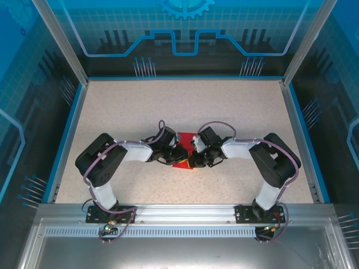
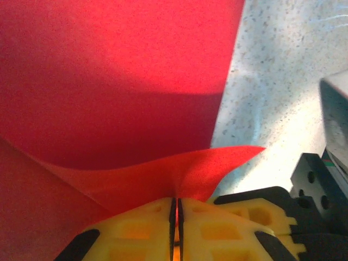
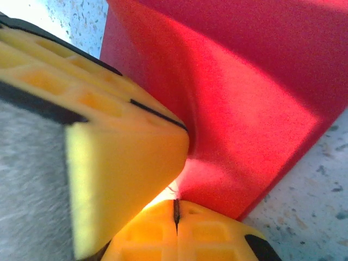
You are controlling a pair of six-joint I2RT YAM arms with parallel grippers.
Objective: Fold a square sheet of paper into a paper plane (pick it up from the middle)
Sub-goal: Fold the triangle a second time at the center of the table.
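Left claw (image 2: 176, 217) and right claw (image 3: 176, 217) pinch one square sheet of paper (image 2: 109, 81).

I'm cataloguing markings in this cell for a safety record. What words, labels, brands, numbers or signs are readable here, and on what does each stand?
No readable text anywhere.
The square sheet of paper is plain red.
The left end effector and right end effector bear no print.
The back panel bears a gear emblem and line patterns, no letters.
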